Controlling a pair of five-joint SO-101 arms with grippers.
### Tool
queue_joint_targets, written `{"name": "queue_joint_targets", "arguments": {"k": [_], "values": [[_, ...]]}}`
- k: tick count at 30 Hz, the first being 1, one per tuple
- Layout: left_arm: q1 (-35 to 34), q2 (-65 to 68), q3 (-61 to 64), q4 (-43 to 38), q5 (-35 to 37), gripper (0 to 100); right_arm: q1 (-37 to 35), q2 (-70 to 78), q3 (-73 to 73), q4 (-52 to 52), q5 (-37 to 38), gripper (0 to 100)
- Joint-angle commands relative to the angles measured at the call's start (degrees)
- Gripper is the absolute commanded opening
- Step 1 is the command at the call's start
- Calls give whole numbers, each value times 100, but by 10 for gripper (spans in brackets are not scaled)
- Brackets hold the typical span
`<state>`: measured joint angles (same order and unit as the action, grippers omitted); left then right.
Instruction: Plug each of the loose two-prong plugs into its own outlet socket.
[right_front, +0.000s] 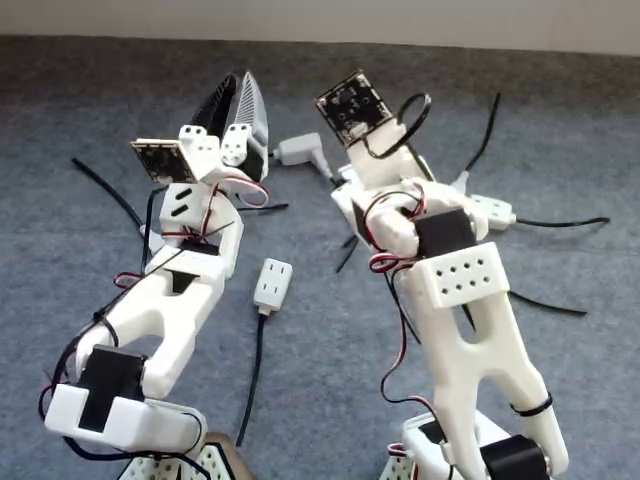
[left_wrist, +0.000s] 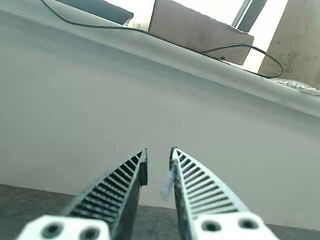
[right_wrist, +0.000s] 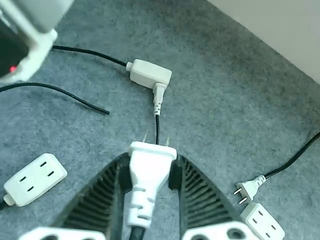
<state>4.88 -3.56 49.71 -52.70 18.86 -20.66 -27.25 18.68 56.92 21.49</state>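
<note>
Left arm (right_front: 175, 290) tipped up, facing the wall (left_wrist: 150, 90); jaws a narrow gap apart, empty. Right arm (right_front: 460, 300) angled down over the surface (right_wrist: 225, 90); jaws clamp a white two-prong plug (right_wrist: 145, 190), prongs forward. Outlet socket (right_wrist: 32, 180) lies near.

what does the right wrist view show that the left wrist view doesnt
Right wrist view, not the left: the right gripper shut on a white plug, prongs pointing away; a double outlet block; a loose plug beside a small outlet block.
Left wrist view, not the right: the left gripper, empty, with a narrow gap, and a cardboard box.
Both: grey carpet and a pale wall.
</note>
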Motion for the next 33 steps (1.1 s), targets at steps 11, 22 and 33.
{"name": "queue_joint_targets", "arguments": {"k": [11,22,33], "values": [[1429,-101,321,-114,35,126,-497,-224,-22,-136,70,13],[2378,-101,831,-141,-1837,124,-488,-233,-444,365,70,13],[1982,-48,646,-141,-1820,123,110,-233,-1024,857,70,13]]}}
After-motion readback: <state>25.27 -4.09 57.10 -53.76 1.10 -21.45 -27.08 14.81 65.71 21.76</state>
